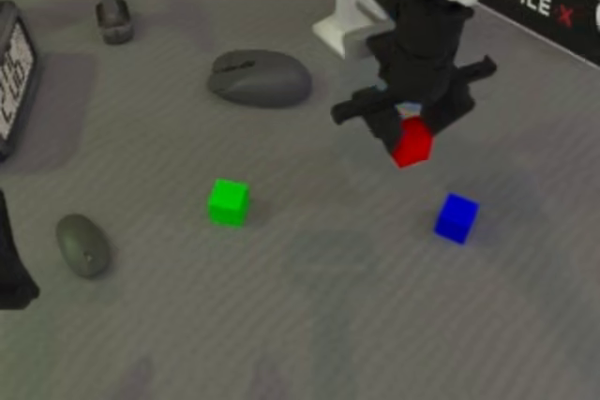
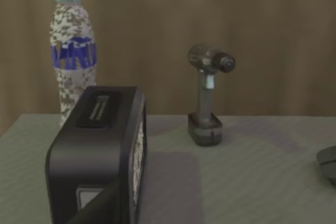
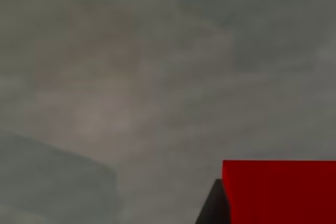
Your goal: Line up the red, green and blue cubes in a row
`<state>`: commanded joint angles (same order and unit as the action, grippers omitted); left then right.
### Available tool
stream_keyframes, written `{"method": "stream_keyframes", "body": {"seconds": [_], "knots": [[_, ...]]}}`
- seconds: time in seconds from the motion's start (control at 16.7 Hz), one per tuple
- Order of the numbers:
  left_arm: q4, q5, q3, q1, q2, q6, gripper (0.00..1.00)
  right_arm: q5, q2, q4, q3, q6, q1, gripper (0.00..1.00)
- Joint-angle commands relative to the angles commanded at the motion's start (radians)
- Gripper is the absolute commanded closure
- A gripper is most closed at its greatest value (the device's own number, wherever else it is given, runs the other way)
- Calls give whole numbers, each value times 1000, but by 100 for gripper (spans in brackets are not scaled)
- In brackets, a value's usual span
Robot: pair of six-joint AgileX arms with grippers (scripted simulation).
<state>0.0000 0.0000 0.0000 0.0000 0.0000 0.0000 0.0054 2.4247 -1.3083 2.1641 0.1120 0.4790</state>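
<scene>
The red cube (image 1: 412,142) hangs above the table right of centre, with my right gripper (image 1: 409,130) shut on it. In the right wrist view the red cube (image 3: 278,191) fills the lower corner beside one dark finger (image 3: 215,208), with bare table beyond. On the table, the green cube (image 1: 228,202) lies left of centre. The blue cube (image 1: 456,217) lies to the right, just in front of the held red one. My left arm (image 1: 11,269) is parked at the table's left edge.
A dark computer mouse (image 1: 260,78) lies behind the green cube and a smaller grey mouse (image 1: 82,244) at the left. A drill (image 2: 207,98), a black clock-like box (image 2: 100,150) and a patterned bottle (image 2: 72,51) stand at the back left.
</scene>
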Motion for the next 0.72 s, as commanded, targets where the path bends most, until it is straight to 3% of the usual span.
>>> {"method": "stream_keyframes", "body": {"seconds": [0.42, 0.72], "knots": [[0, 0, 0, 0, 0, 0, 0, 15, 144, -156, 292, 615, 305, 100], [0, 0, 0, 0, 0, 0, 0, 26, 170, -195, 386, 785, 409, 100]]}}
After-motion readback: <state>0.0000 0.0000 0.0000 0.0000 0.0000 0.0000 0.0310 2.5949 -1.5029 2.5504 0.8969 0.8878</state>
